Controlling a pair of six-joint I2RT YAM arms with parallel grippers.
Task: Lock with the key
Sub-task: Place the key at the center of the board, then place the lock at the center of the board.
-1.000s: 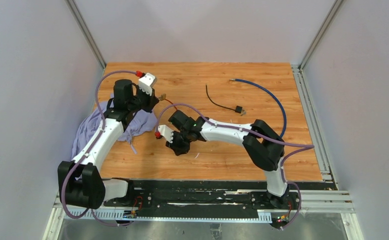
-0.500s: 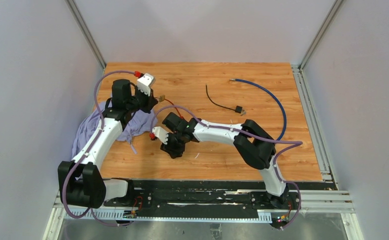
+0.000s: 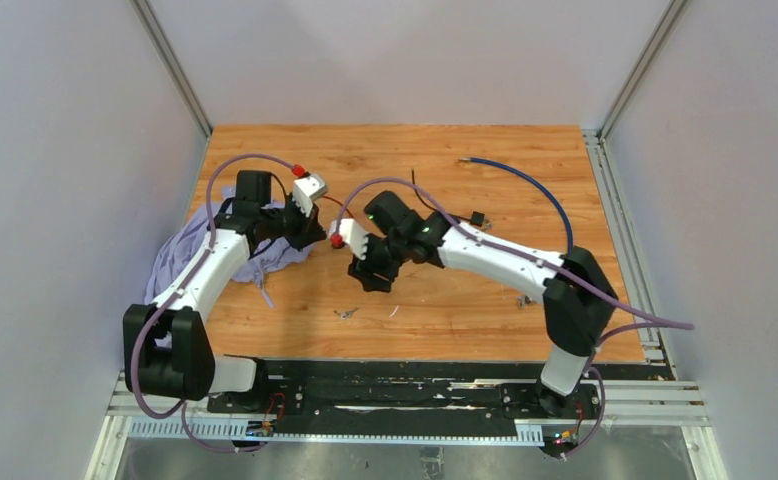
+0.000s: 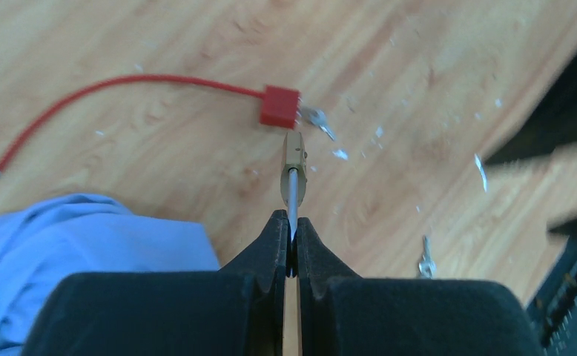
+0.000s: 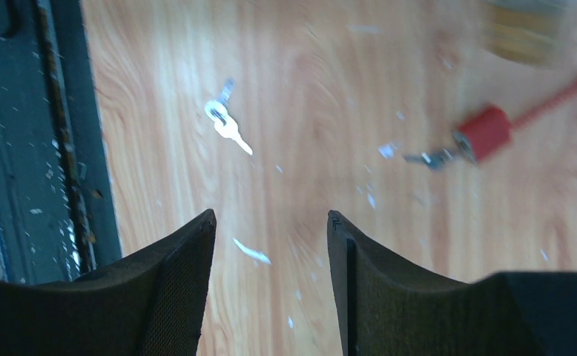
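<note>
**Overhead and wrist views, key not yet in hand.** At far left a blue cloth (image 3: 180,262) lies bunched on the bench (image 3: 465,312) beneath the left arm. The left gripper (image 4: 293,222) has its fingers pressed together on what looks like the thin steel shackle of a small brass padlock (image 4: 294,152). The padlock is seen edge-on, with the lock body of a red cable (image 4: 279,107) just beyond it at 12 o'clock.

The key (image 5: 226,126) lies flat and loose on the bench, near the black rail (image 5: 48,148), and neither arm holds it. Overhead, it sits at about 7 o'clock from the right gripper (image 5: 271,219), whose fingers stand apart with nothing between them. A black cable (image 3: 477,217) and a blue cable (image 3: 540,186) lie further right, well apart from the work.

Probable hazards:
- The flat key may skid toward the rail if the fingers scrape the wood before closing.
- The padlock, pinched only by its shackle, may swivel when the key is pushed in.
- The red lock could be caught by mistake.
</note>
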